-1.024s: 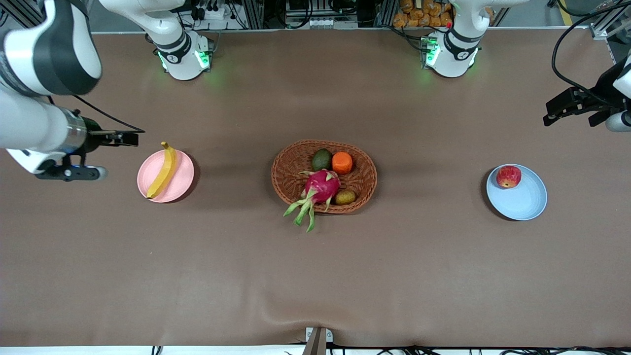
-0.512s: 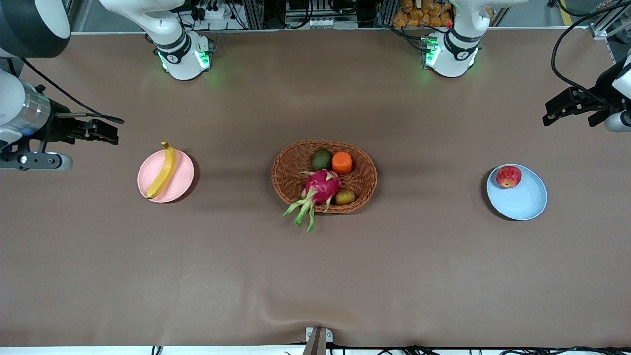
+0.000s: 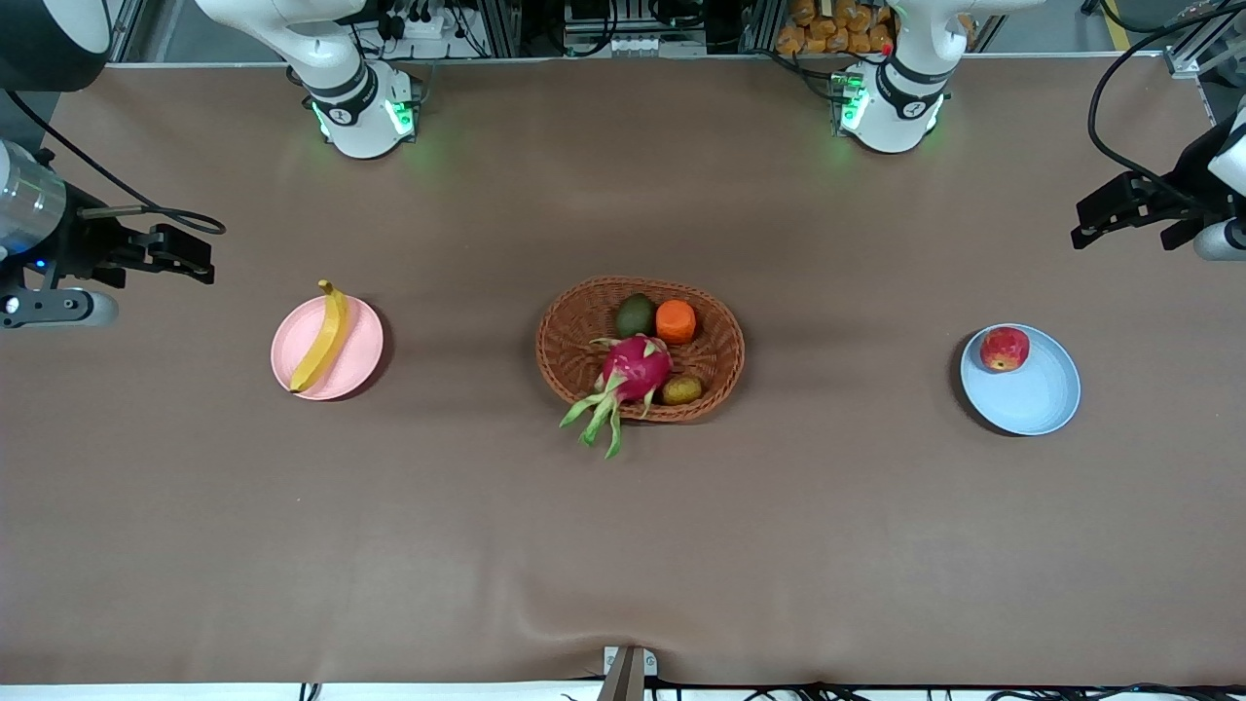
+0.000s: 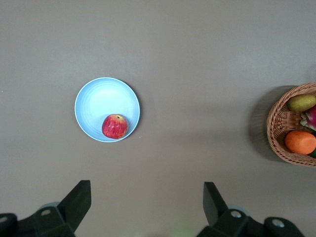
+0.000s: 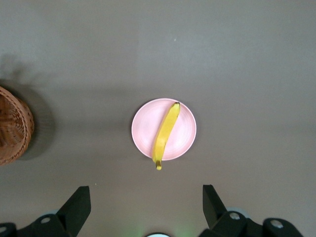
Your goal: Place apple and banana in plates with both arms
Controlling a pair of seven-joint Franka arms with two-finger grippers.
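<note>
The yellow banana (image 3: pixel 324 336) lies across the pale pink plate (image 3: pixel 362 350) toward the right arm's end of the table; both show in the right wrist view, banana (image 5: pixel 165 132) on plate (image 5: pixel 185 131). The red apple (image 3: pixel 1005 348) sits on the light blue plate (image 3: pixel 1037 394) toward the left arm's end, and also in the left wrist view, apple (image 4: pixel 114 126) on plate (image 4: pixel 101 101). My right gripper (image 3: pixel 190 258) is open and empty, raised high at the table's end past the pink plate. My left gripper (image 3: pixel 1095 219) is open and empty, raised high past the blue plate.
An oval brown wicker basket (image 3: pixel 569 331) stands mid-table between the plates, holding a magenta dragon fruit (image 3: pixel 635 368), an orange fruit (image 3: pixel 676 321), a green fruit (image 3: pixel 635 314) and a small brownish fruit (image 3: pixel 681 389). The arm bases stand along the table's edge farthest from the front camera.
My right gripper has drawn back from beside the pink plate toward its end of the table and risen. My left gripper has stayed put. The fruit and plates have not moved.
</note>
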